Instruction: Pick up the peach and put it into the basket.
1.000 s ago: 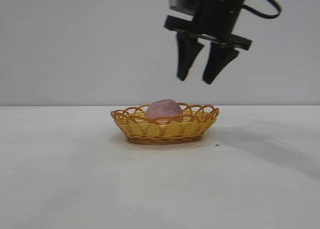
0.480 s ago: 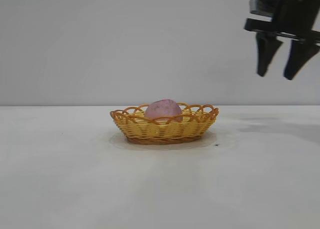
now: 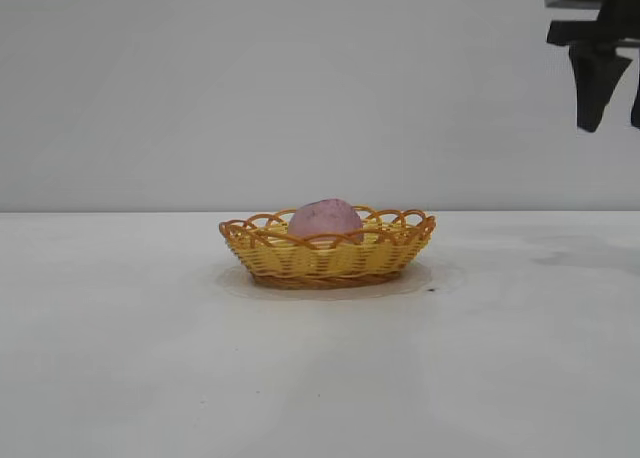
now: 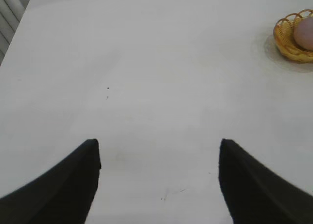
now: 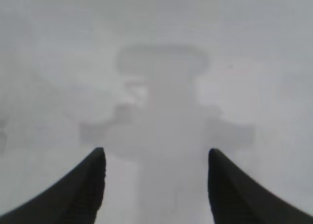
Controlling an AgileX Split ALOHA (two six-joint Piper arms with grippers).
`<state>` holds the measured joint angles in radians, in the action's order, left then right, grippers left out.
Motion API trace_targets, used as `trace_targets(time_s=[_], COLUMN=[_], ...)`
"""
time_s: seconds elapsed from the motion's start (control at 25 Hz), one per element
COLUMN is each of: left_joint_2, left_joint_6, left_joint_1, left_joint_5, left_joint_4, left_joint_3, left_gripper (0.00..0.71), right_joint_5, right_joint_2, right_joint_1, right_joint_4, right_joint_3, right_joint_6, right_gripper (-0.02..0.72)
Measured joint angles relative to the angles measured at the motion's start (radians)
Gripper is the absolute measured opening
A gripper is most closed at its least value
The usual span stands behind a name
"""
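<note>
The dull pink peach [image 3: 325, 221] lies inside the yellow-orange wicker basket [image 3: 330, 258] at the middle of the white table. Both also show far off in the left wrist view, the basket [image 4: 288, 40] holding the peach [image 4: 305, 33]. My right gripper [image 3: 615, 118] is open and empty, high up at the right edge of the exterior view, well clear of the basket. In its own wrist view the right gripper [image 5: 156, 155] hangs over bare table with only its shadow below. My left gripper [image 4: 159, 148] is open and empty over bare table, far from the basket.
The white table [image 3: 150, 358] stretches flat around the basket, with a plain grey wall behind. A small dark speck [image 3: 431, 289] lies just right of the basket.
My right gripper has moved up and to the right, from above the basket to the frame's right edge. The peach and the basket have stayed in place.
</note>
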<state>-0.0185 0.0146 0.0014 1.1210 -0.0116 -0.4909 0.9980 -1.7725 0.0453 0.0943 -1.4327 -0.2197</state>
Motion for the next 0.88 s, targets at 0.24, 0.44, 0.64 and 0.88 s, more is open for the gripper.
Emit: trace_targets(time_s=[0.24, 0.44, 0.64, 0.88], left_joint_2=[0.0, 0.0, 0.0, 0.0], left_joint_6=[0.019, 0.023, 0.025, 0.025], left_joint_1=[0.0, 0.0, 0.0, 0.0], left_joint_5=[0.0, 0.0, 0.0, 0.0], left_joint_4=[-0.024, -0.026, -0.026, -0.026], left_joint_3=[0.0, 0.0, 0.0, 0.0], left_gripper=[0.496, 0.496, 0.496, 0.496], right_joint_5=[-0.025, -0.025, -0.003, 0.03], right_joint_2=[0.252, 0.484, 0.724, 0.985], right_joint_1=[0.0, 0.0, 0.0, 0.0], right_joint_4=[0.0, -0.002, -0.005, -0.012], right_joint_3=[0.2, 0.319, 0.426, 0.534], right_joint_6=[0.0, 0.008, 0.021, 0.048], right_gripper=[0.386, 0.386, 0.386, 0.386])
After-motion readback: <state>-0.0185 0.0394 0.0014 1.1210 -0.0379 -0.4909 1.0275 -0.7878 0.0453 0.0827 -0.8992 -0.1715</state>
